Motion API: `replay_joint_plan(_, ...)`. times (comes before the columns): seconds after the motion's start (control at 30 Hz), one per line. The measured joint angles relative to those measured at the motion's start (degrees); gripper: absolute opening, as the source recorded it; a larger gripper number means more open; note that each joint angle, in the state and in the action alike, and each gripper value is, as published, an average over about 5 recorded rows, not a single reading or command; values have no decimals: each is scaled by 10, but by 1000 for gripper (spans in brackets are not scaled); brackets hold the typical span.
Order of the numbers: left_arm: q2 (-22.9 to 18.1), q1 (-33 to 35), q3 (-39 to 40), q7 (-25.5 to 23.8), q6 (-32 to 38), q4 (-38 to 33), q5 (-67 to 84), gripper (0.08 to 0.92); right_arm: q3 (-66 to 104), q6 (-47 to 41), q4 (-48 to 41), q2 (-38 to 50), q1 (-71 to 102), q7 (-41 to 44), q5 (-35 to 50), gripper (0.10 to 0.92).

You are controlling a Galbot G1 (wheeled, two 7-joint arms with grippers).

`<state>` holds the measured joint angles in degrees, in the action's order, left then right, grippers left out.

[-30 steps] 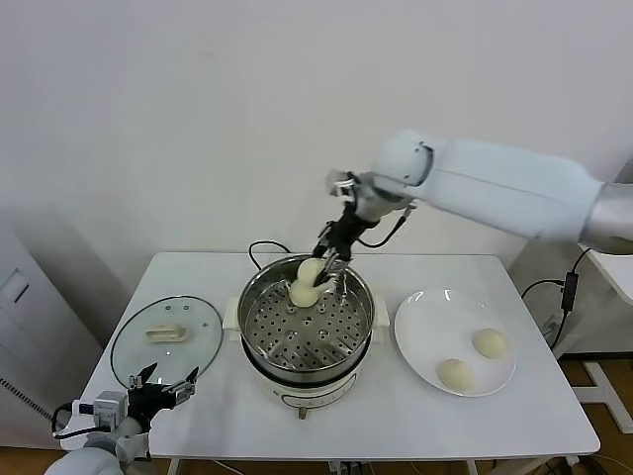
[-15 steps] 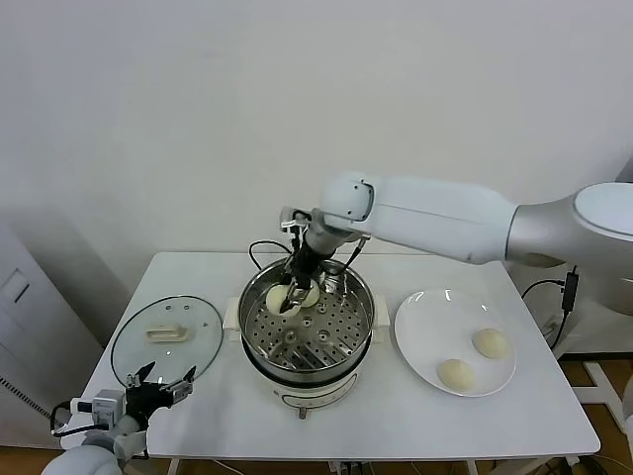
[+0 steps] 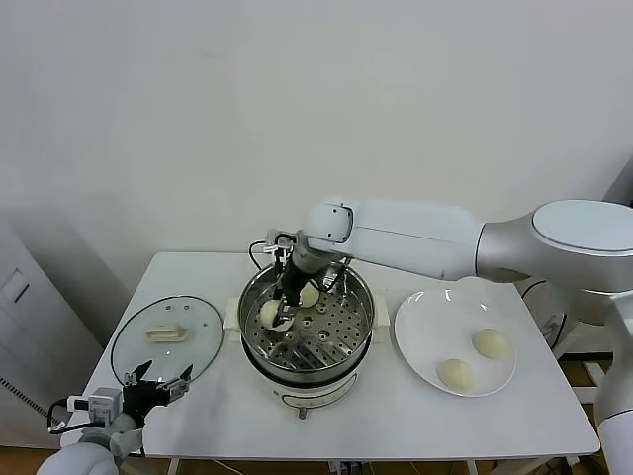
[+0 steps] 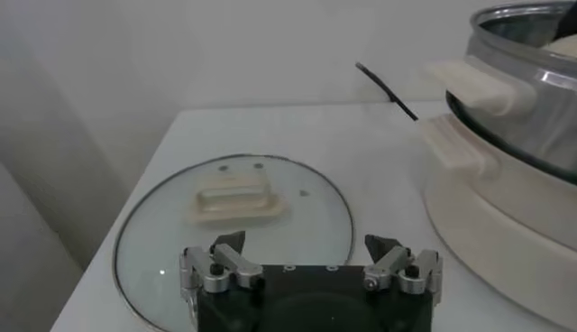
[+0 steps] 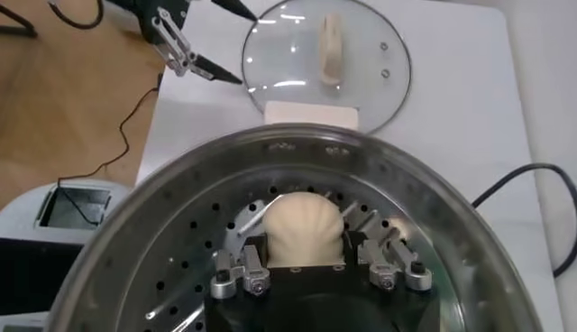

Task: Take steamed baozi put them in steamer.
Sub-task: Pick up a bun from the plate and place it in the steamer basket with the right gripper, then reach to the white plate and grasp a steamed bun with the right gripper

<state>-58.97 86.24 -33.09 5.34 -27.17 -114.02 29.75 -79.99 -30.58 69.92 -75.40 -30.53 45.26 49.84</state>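
Head view gives us the counter, then the steamer, where our right claw grips a baozi over its perforated tray; our left claw waits spread wide beside the glass lid.

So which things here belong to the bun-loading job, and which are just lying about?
Part of the job:
- right gripper, jaws shut on a baozi down in the steamer
- second baozi already on the tray
- two baozi waiting on the white plate

Just lying about:
- glass lid
- black cord
- left gripper, open, idle by the lid
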Motion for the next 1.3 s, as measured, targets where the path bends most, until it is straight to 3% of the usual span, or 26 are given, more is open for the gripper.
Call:
replay_joint_plan(0.17,2,-1,0,0,1,2,3,823,-1,-3,-3,-4,7,-8,-4,547)
replay_joint_plan(0.43,4,-1,-1,0,2,2,7,823,10,-1,-6,0,3,-7,-7,768)
replay_joint_plan(0.53,4,0,-2,0,2,3,8,823,13,5,-2,9,-9,7,-12,813)
replay_joint_plan(0.8,4,-2,-2,0,1,-1,9,823,-4,37,27,79,-80,83,-37,822)
replay_joint_plan(1.3,3,-4,-2,0,-2,-5,11,823,-64,134,86,293,-149,217,-155,823)
